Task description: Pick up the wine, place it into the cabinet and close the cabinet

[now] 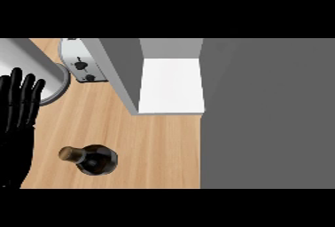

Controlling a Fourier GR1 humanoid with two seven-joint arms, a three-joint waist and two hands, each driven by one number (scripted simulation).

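One hand shows, the left hand (18,119), at the view's left edge, resting with its black fingers straight, slightly apart and pointing up the picture, clasping nothing. Its fingertips overlap a pale round vessel (49,77) in the upper left corner; whether they touch it cannot be told

The wine bottle (99,161) stands on the wooden counter (157,150) near the lower left, to the right of the hand and apart from it. It is upright and seen almost end-on from above, so its long axis runs up toward the viewer. The brown cork (67,153) is the top end and shows offset to the left of the dark, round body

Farther back on the counter the cabinet (124,71) is open, its grey side wall framing a white inner floor (171,84). The bottle sits well in front of that opening and a little to its left. A broad grey panel (268,115) fills the right side of the view. A silver toaster (82,66) with two dark knobs stands just left of the cabinet's wall, between it and the pale vessel
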